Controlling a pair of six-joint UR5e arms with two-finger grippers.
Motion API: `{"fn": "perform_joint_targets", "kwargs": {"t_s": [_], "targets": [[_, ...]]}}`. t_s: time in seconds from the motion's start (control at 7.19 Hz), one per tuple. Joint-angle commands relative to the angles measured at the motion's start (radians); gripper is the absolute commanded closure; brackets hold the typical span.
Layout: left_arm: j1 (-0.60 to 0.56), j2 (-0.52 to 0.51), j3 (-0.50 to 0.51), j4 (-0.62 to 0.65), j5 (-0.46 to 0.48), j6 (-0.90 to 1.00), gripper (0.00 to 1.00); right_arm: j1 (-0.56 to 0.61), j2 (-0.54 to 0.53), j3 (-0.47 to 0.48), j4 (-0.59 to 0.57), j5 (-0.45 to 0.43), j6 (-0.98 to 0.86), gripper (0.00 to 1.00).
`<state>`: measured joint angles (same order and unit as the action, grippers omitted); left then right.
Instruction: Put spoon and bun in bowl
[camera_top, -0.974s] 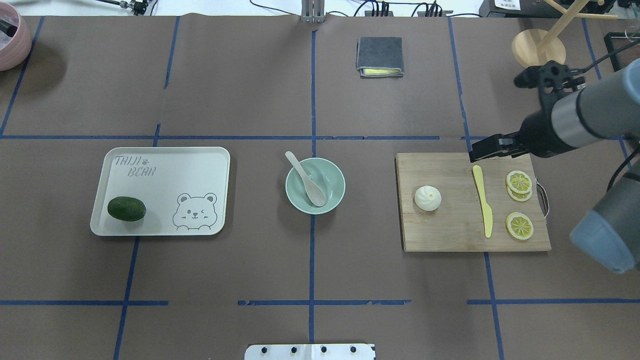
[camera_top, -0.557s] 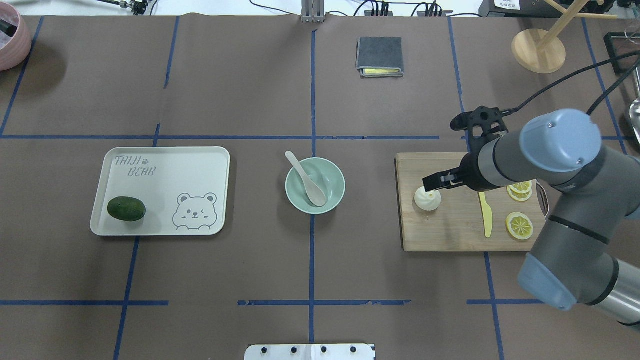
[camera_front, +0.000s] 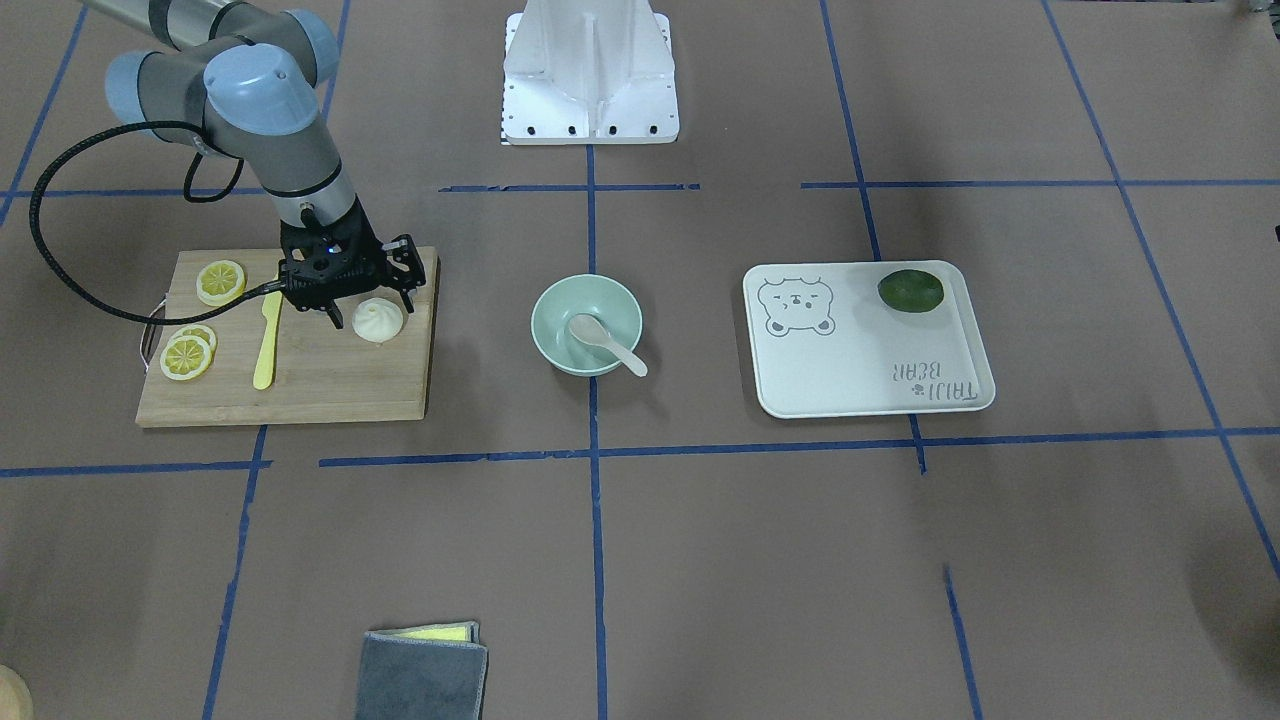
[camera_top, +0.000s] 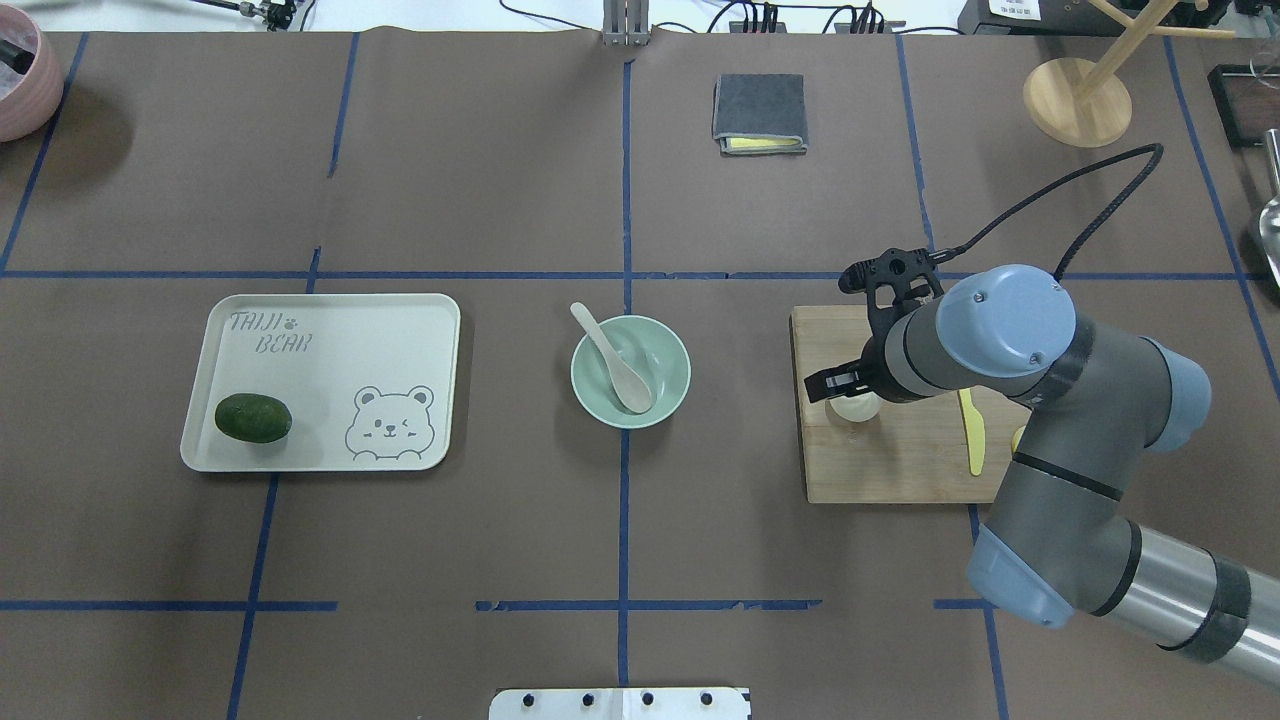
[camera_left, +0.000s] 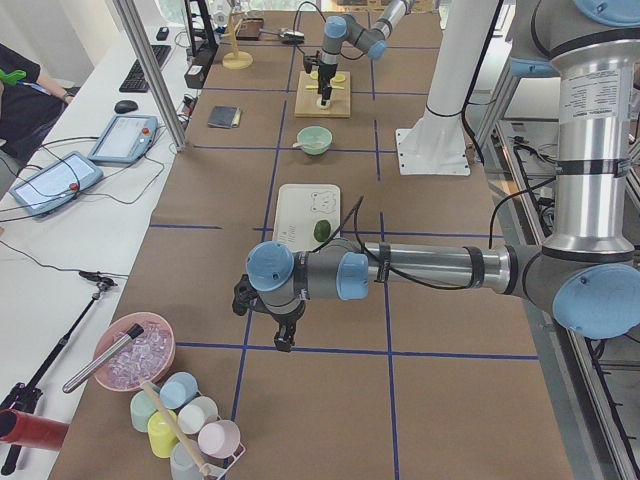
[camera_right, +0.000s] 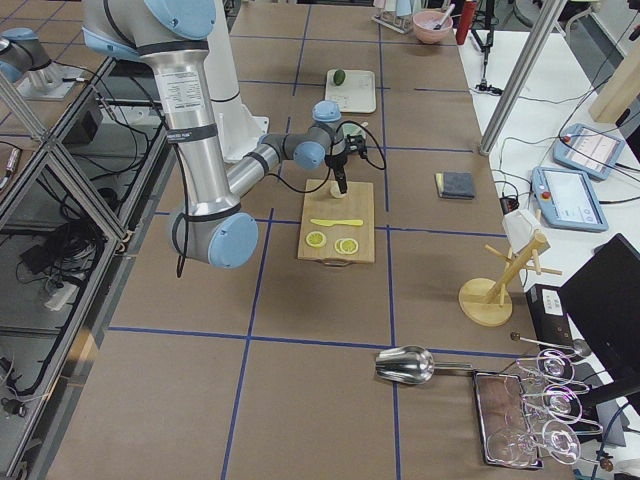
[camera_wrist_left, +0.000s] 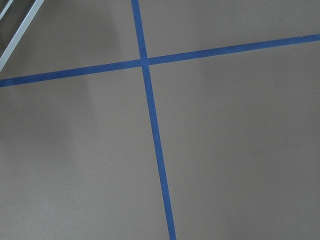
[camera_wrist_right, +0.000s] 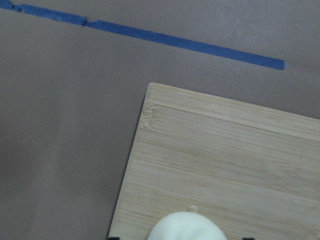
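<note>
The whitish spoon (camera_top: 615, 362) lies in the mint-green bowl (camera_top: 680, 372) at the table's middle, with its handle over the far-left rim; both also show in the front-facing view, the spoon (camera_front: 606, 346) in the bowl (camera_front: 548, 300). The white pleated bun (camera_front: 378, 320) sits on the wooden cutting board (camera_top: 900, 465). My right gripper (camera_front: 370, 305) is open, low over the board, with one finger on each side of the bun. The right wrist view shows the bun (camera_wrist_right: 187, 228) at its bottom edge between the fingertips. My left gripper (camera_left: 283, 338) shows only in the exterior left view; I cannot tell its state.
A yellow plastic knife (camera_top: 973, 440) and lemon slices (camera_front: 188, 355) lie on the board's right part. The white bear-print tray (camera_top: 330, 340) with a dark green fruit (camera_top: 253, 418) is at the left. A grey cloth (camera_top: 759, 112) and a wooden stand (camera_top: 1077, 95) are at the back.
My right arm has swung left from the board's far right corner and come down over the bun, so its open fingers now flank it. The spoon, bowl and bun have not moved.
</note>
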<state>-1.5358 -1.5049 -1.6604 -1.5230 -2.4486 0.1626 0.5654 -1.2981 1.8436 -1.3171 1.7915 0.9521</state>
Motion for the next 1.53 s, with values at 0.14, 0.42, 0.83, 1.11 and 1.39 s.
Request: {"fn": "perform_joint_targets", "kwargs": {"t_s": [0.14,0.42,0.83,1.11,1.39], "targets": [[0.000,-0.001,-0.001,-0.002,-0.004,0.000,0.00,0.002,0.000,0.008,-0.002,0.003,-0.006,1.00],[0.000,-0.003,-0.007,-0.002,-0.004,0.000,0.00,0.001,0.079,0.003,-0.026,-0.001,0.002,1.00],[0.000,-0.004,-0.010,-0.003,-0.006,0.000,0.00,-0.007,0.382,-0.051,-0.292,-0.004,0.117,1.00],[0.000,-0.006,-0.010,-0.005,-0.006,0.000,0.00,-0.030,0.552,-0.237,-0.287,-0.049,0.188,1.00],[0.002,-0.008,-0.010,-0.005,-0.006,0.000,0.00,-0.077,0.545,-0.265,-0.271,-0.081,0.189,0.94]]}}
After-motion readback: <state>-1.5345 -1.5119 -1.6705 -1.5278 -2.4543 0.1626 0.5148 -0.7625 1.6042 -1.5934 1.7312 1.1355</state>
